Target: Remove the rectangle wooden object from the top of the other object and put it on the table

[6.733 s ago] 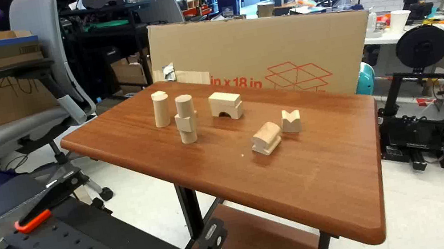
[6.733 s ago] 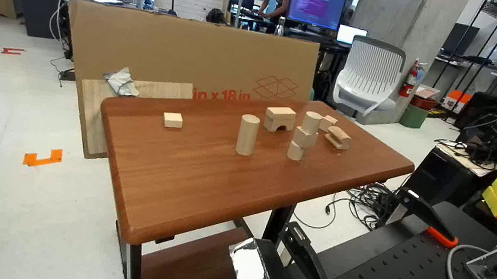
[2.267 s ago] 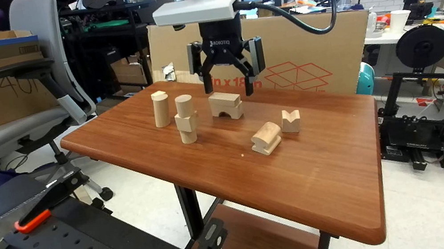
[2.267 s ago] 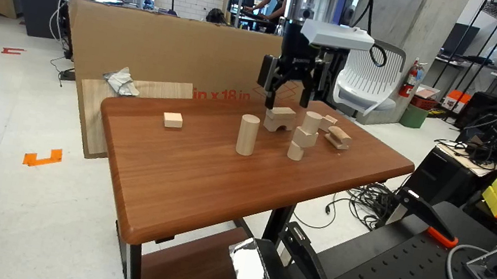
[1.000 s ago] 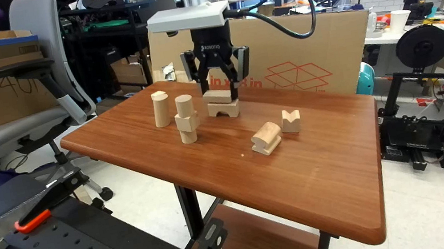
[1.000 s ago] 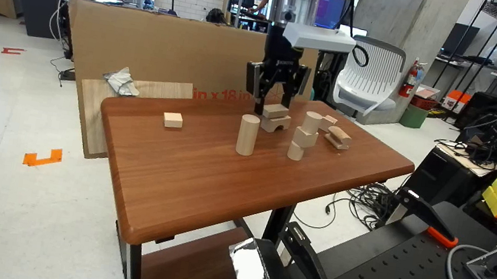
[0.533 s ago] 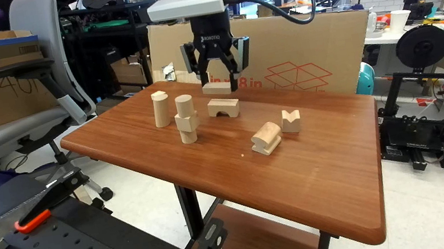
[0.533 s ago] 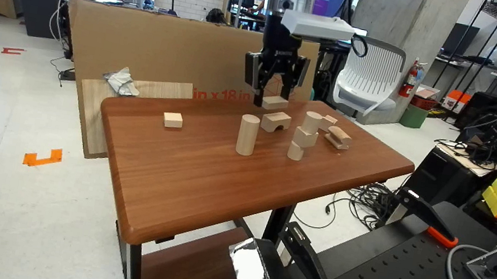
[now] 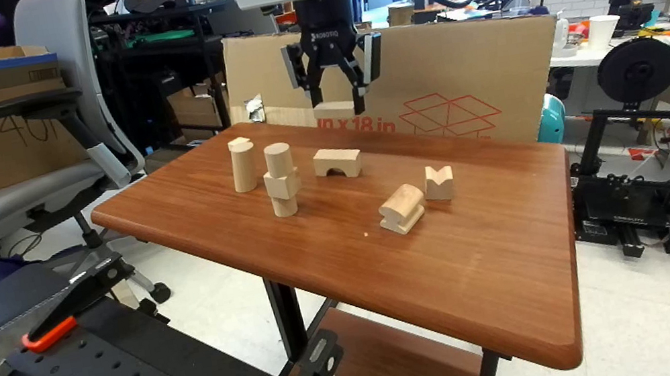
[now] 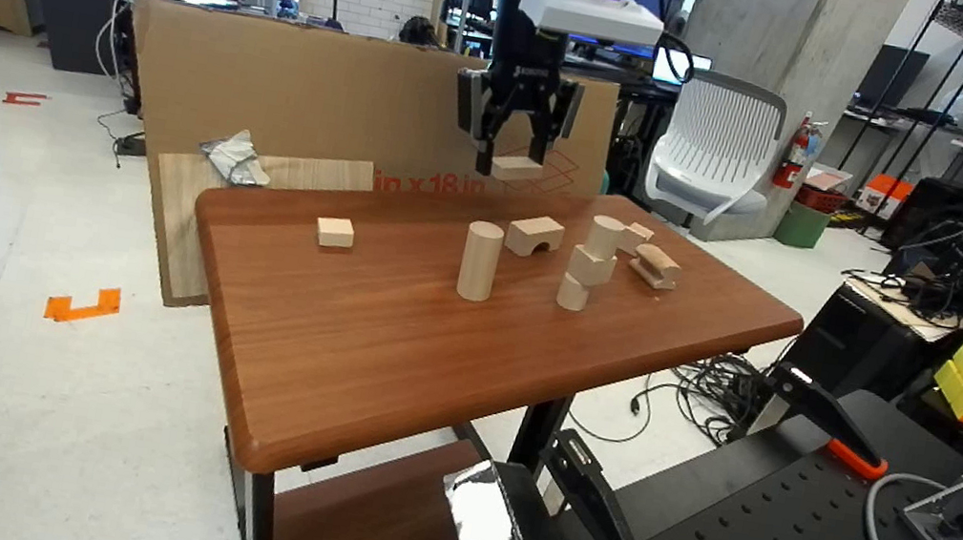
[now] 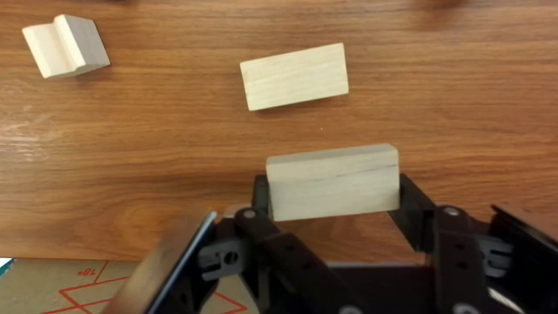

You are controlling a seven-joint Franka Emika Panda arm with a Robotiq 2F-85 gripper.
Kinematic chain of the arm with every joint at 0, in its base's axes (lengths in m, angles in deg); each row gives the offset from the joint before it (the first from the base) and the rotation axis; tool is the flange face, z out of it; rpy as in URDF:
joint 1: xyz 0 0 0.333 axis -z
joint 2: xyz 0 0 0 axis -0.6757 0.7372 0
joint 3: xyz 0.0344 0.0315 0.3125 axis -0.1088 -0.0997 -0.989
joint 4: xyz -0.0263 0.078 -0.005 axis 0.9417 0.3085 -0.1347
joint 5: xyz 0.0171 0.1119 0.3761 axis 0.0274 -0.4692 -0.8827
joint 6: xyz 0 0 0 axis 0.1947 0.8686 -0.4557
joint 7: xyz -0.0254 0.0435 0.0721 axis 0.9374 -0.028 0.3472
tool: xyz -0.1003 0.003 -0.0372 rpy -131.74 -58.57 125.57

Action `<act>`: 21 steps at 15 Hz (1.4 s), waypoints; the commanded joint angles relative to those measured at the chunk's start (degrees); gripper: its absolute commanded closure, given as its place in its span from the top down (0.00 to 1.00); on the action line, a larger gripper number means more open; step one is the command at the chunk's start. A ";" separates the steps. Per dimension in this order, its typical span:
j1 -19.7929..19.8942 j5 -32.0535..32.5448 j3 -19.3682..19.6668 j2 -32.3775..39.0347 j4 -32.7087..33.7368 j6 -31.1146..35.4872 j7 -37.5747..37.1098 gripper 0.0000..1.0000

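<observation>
We have the pincer clamped on the wooden bar; in the wrist view its fingers press on the bar's two short ends. We see the bar held roughly level in the air, well apart from the tabletop, near the middle of the long edge that runs along the cardboard sheet. Below it the arched block stands on the tabletop, in from that same edge, hollow side down, with a gap between its top and the bar. In the wrist view the bar shows between the arched block and the cardboard-side edge.

Between the arched block and the opposite long edge we find a stack: an upper cylinder on a middle block, which rests on a lower cylinder. Toward the short edge at left in both exterior views, the round peg stands upright. Near the corner where that short edge meets the cardboard side, a small flat block lies on the tabletop.

Toward the opposite short edge we see the notched block, its V turned up. Just beside it, nearer the long edge opposite the cardboard, lies a round-topped block with a groove along its side.
</observation>
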 commanded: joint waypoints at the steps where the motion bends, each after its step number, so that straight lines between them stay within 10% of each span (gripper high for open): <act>1: -1.35 0.35 0.65 5.85 6.97 -2.37 -2.30 0.43; 10: -2.80 0.10 0.90 15.38 18.39 -7.53 -4.12 0.43; 11: -3.00 0.10 1.11 15.62 19.35 -8.77 -4.83 0.92; 21: -0.73 -1.14 -1.01 -4.22 4.13 -3.49 1.38 1.00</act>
